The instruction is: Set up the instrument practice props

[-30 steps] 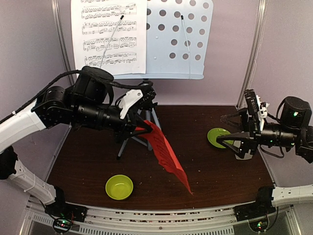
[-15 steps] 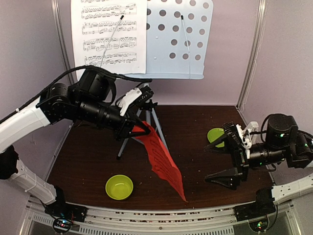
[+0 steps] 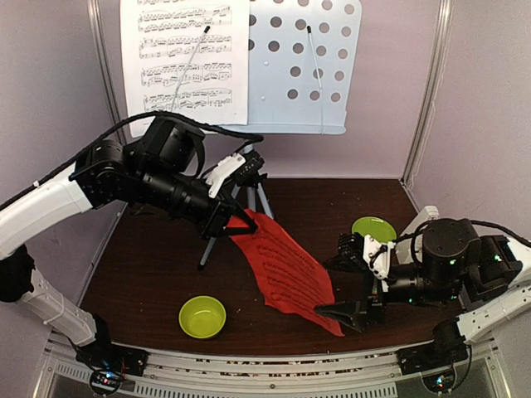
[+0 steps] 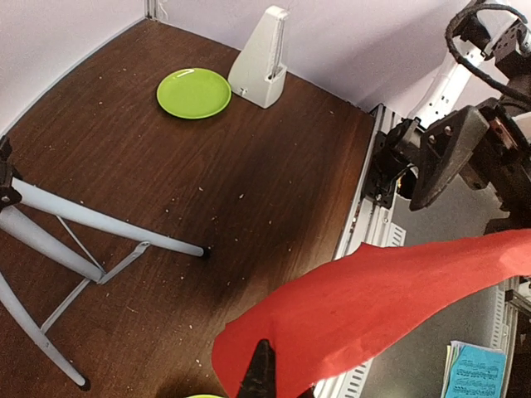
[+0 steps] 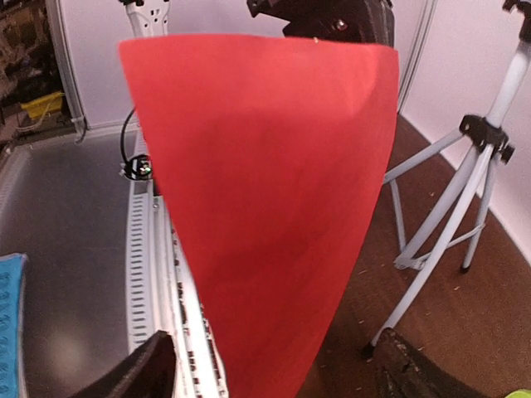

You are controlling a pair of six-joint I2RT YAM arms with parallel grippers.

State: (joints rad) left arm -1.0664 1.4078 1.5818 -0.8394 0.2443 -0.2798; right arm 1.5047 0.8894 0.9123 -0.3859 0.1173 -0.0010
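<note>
Top external: green bowl sits by the table's near edge, left of centre. Right gripper hangs high over the near-right part, jaws spread wide, one finger on each side of the red page's lower right edge. Can't tell if either touches it.

Right wrist: red page stands between the two fingers, with a gap on each side and nothing pinched.

Page slopes from mid-table down toward the near edge. Lower corner is in the air, well above the tabletop. Upper corner is pinched in the left gripper, jaws pressed together on it, just in front of the tripod legs.

Left wrist: page curves out past the near-edge rail.

Music stand: legs planted left of centre, toward the far edge, with the perforated desk up above the far edge. White page lies on the desk's left half under a wire clip.

Green plate is toward the far-right corner. Metronome stands upright just beside it, closer to the corner, and the right arm partly hides it in the top view.
</note>
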